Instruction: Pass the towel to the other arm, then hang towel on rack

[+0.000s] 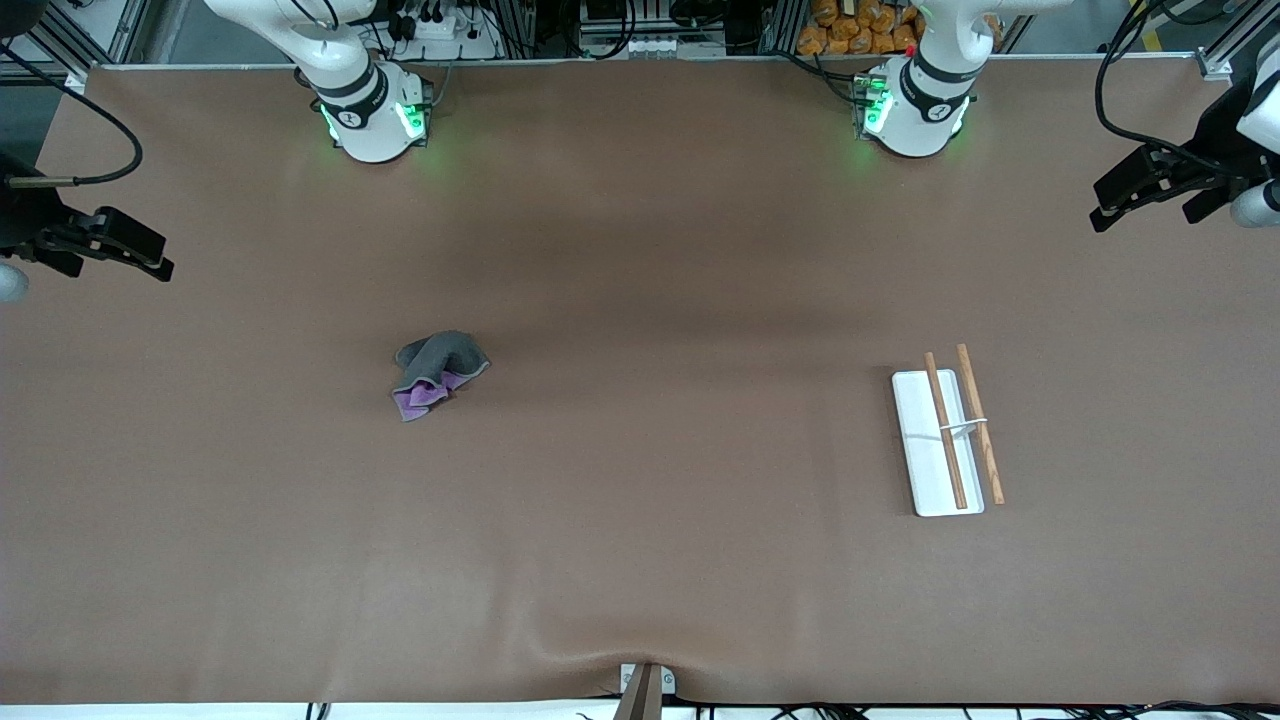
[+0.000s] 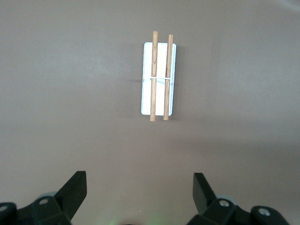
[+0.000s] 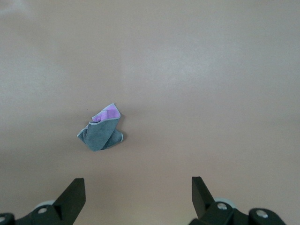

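The towel (image 1: 437, 374) is lying crumpled on the brown worktop (image 1: 640, 520) toward the right arm's end, its dark grey face folding over and showing a patch of purple underside (image 1: 428, 393) on the part nearer the front camera. It is looking soft, light and floppy — likely to sag and unfold once lifted, so a pinch on the raised grey fold (image 3: 101, 136), where the cloth is bunching up, is probably the surest hold; a flat edge would likely slip away from the fingers. Whichever arm is taking it should leave a free corner hanging for the other arm to catch.

Well apart from it, toward the left arm's end, the rack (image 1: 945, 430) is sitting: a flat white rectangular base (image 2: 159, 77) with rounded corners, carrying two slim round wooden rails (image 2: 153, 75) running lengthwise side by side, tied by a thin white crosspiece. The rails are looking smooth and stiff.

The right gripper (image 3: 136, 194) is hovering high over the worktop at its own arm's end, fingers (image 3: 72, 194) spread wide and holding nothing. The left gripper (image 2: 138, 190) is waiting likewise — fingers spread wide, empty — looking down on the rack.
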`<state>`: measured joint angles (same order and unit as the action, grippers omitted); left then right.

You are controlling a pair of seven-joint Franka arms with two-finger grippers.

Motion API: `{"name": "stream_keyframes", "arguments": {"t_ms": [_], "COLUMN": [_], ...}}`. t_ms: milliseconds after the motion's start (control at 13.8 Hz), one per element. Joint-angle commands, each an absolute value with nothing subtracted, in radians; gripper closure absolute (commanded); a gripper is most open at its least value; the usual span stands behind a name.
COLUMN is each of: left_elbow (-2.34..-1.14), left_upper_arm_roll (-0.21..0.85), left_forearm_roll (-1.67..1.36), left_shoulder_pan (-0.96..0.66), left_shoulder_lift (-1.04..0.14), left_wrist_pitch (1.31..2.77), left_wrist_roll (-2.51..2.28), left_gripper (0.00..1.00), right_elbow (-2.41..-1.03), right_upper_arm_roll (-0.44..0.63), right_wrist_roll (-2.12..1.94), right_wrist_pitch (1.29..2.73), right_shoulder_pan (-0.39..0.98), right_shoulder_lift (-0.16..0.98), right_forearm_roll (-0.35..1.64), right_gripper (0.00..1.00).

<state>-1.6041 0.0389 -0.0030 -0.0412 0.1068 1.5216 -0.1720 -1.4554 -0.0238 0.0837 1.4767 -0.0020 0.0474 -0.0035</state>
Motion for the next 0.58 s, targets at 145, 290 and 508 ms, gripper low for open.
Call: {"name": "stream_keyframes", "arguments": {"t_ms": [145,290,508], "left_elbow": [-1.609,-1.602,-1.6], "left_upper_arm_roll": [0.035,0.035,0.035], "left_forearm_roll": [-0.005,-0.002,0.008], "left_shoulder_pan": [-0.041,-0.041,-0.043], "left_shoulder_lift": [0.123,0.121,0.121], "left_wrist_pitch": [1.506,1.506,1.506], "left_wrist_roll": [-0.163,-0.163,-0.161], "left_gripper": [0.0,0.0,0.0], "right_elbow": [-1.433,-1.434,-1.434], "right_upper_arm_roll": [-0.025,-0.025,-0.025], "right_wrist_roll": [0.084,0.075,0.072], "right_wrist_pitch": [1.465,1.466,1.465], "right_shoulder_pan": [0.0,-0.002,0.002], "right_shoulder_lift": [0.054,0.055,0.057], "right_forearm_roll": [-0.023,-0.025,-0.023], "right_gripper": [0.0,0.0,0.0]}}
